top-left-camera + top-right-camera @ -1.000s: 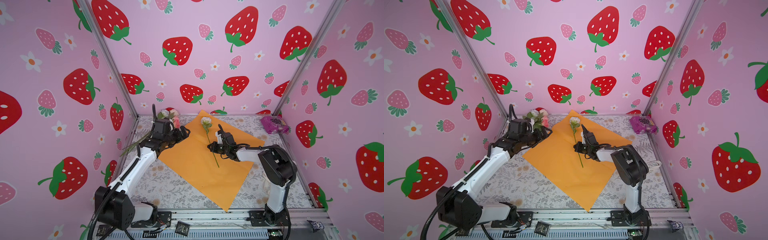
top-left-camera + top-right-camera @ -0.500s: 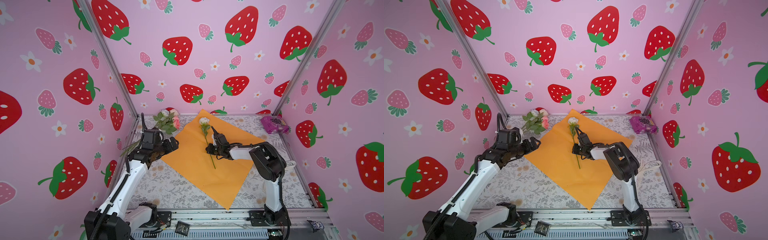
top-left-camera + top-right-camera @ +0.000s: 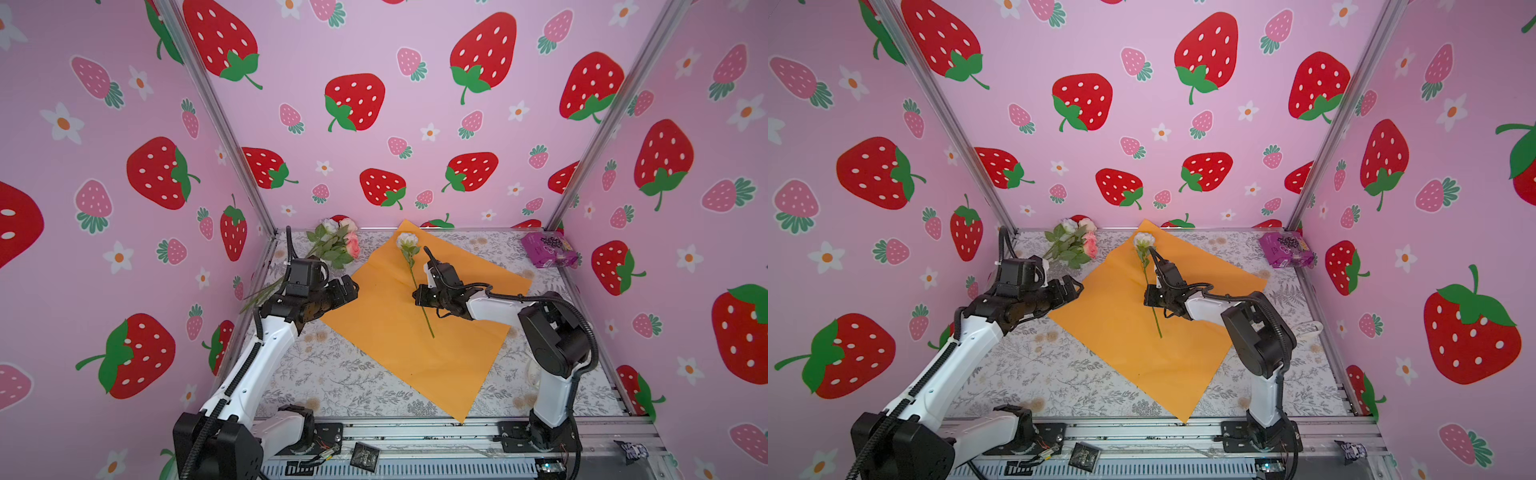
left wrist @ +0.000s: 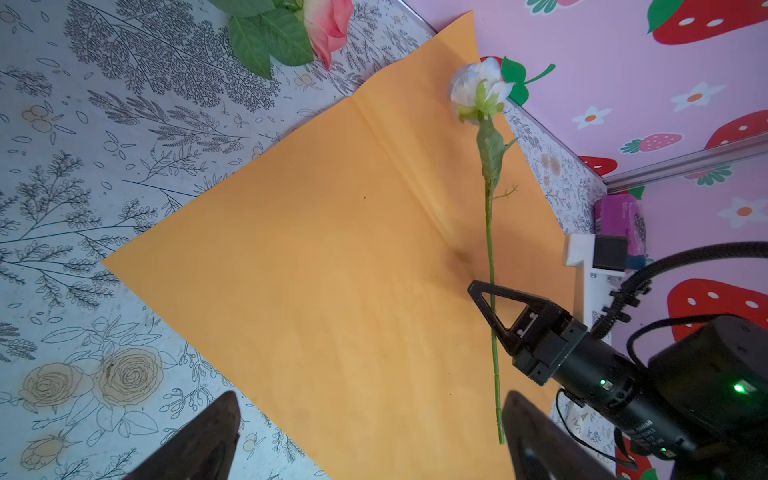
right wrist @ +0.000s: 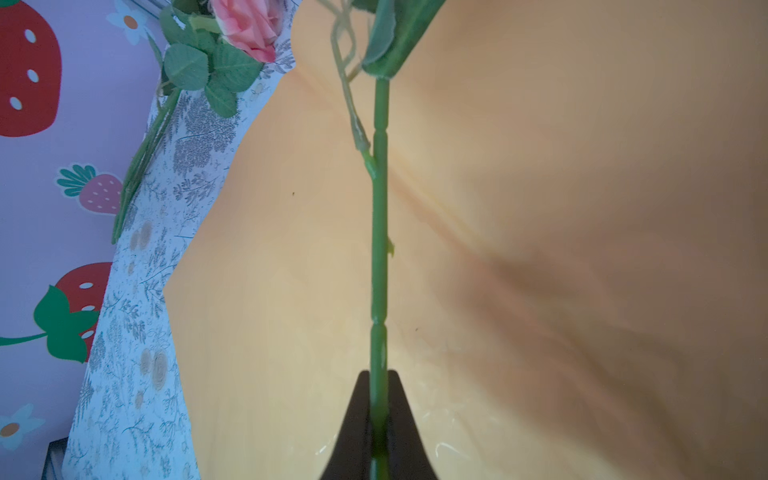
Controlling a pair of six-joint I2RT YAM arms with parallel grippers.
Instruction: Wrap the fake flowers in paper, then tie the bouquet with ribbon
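The orange wrapping paper lies flat on the table. Across it runs a white rose on a long green stem. My right gripper is shut on the middle of that stem. The rest of the bouquet, pink, peach and white roses with leaves, lies at the back left, off the paper. My left gripper hangs open and empty over the paper's left corner.
A purple packet lies in the back right corner. Pink strawberry walls close the table in on three sides. A pink rose head sits just beyond the paper's edge.
My left gripper has drawn back from the bunch of roses to the paper's left corner, still open. The right gripper stays shut on the white rose's stem and has barely moved.
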